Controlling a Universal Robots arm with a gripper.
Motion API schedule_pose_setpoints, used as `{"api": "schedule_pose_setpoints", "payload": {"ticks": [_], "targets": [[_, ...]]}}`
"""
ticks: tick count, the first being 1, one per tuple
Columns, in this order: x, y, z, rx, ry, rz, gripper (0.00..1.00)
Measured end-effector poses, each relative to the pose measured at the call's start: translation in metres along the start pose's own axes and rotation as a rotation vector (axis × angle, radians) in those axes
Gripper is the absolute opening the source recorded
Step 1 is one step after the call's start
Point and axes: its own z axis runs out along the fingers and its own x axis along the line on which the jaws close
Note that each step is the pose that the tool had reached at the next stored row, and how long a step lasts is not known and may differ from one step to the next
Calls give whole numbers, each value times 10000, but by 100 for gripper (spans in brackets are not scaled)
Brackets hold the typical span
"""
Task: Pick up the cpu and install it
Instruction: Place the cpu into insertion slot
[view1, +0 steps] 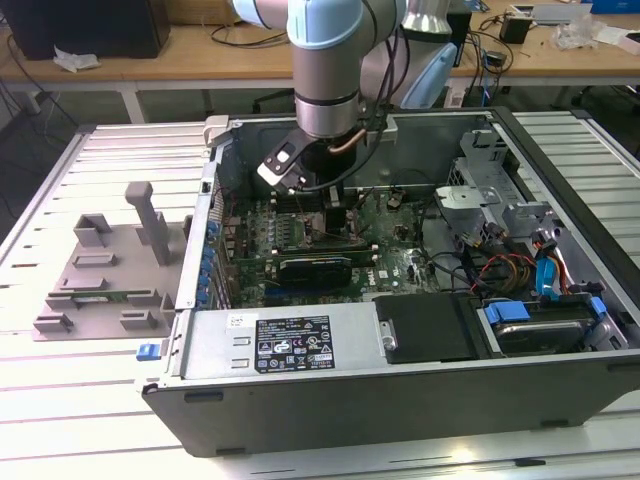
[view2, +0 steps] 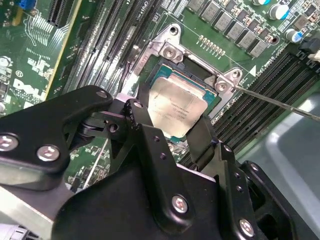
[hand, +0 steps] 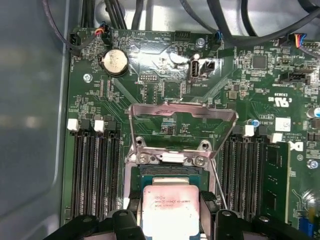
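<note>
The cpu (view2: 178, 106), a small square chip with a shiny metal top, sits between my gripper's (view2: 172, 114) black fingers (view2: 144, 117), which are shut on two opposite edges of it. It is right over the open motherboard socket (view2: 172, 52), level with it or just above; I cannot tell if it is seated. In the first wrist view the cpu (hand: 169, 215) lies below the raised metal load plate (hand: 182, 112). In the exterior view my gripper (view1: 335, 205) reaches down into the open computer case (view1: 400, 350), over the green motherboard (view1: 300, 235).
Memory slots (hand: 95, 170) flank the socket on both sides, and a thin retention lever (view2: 275, 100) stands beside it. A coin battery (hand: 114, 61) and cables lie beyond. A grey fixture tray (view1: 100, 270) with upright posts rests on the table at the exterior view's left of the case.
</note>
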Motion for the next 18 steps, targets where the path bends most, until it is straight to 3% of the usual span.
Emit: {"api": "schedule_pose_setpoints", "payload": {"ticks": [18], "targets": [[-1,19,61,2,-8,248,54]]}}
